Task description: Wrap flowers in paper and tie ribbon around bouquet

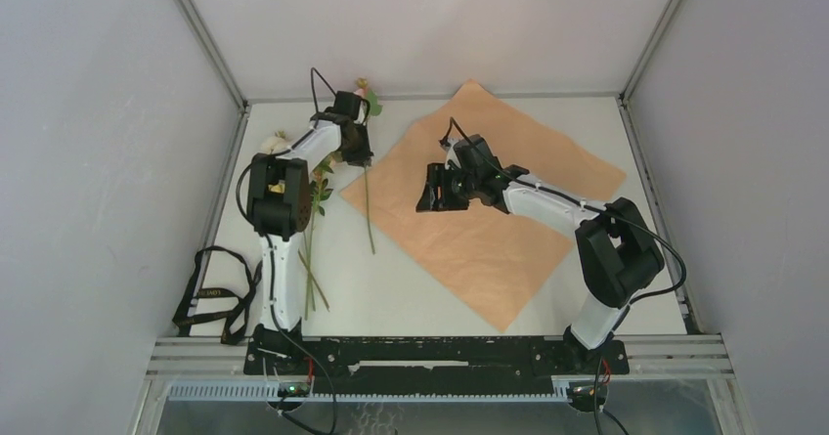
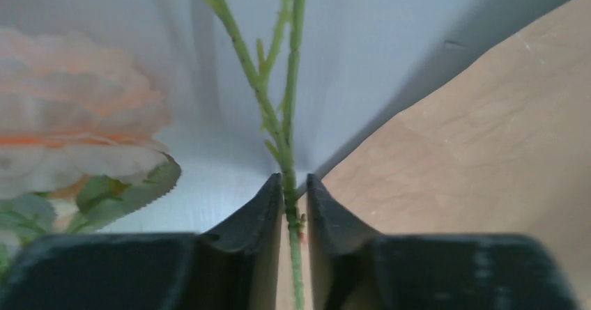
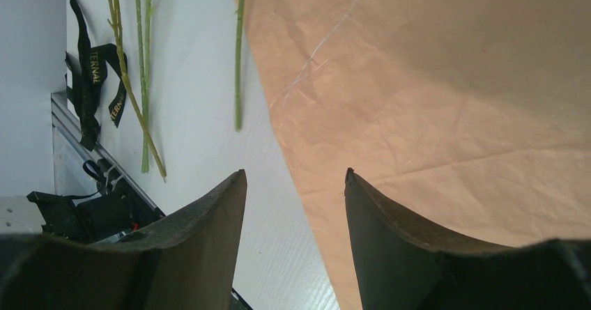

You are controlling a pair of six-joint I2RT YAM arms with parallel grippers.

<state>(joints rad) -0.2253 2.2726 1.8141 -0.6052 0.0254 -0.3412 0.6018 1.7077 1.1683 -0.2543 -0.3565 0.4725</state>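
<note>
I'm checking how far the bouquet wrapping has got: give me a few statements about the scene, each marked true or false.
1. The paper lies flat, peach side up. True.
2. The right gripper holds a flower. False: its open jaws are empty, above the paper.
3. A green stem runs between the fingers of the left gripper. True.
4. The ribbon is tied around the flowers. False: it lies loose, apart from them.

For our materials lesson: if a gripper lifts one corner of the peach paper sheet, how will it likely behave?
The paper lies flat and shows fine creases, so it is probably thin and light, and likely to droop rather than stay stiff. The table looks smooth, so a push may slide the sheet or buckle it.
</note>
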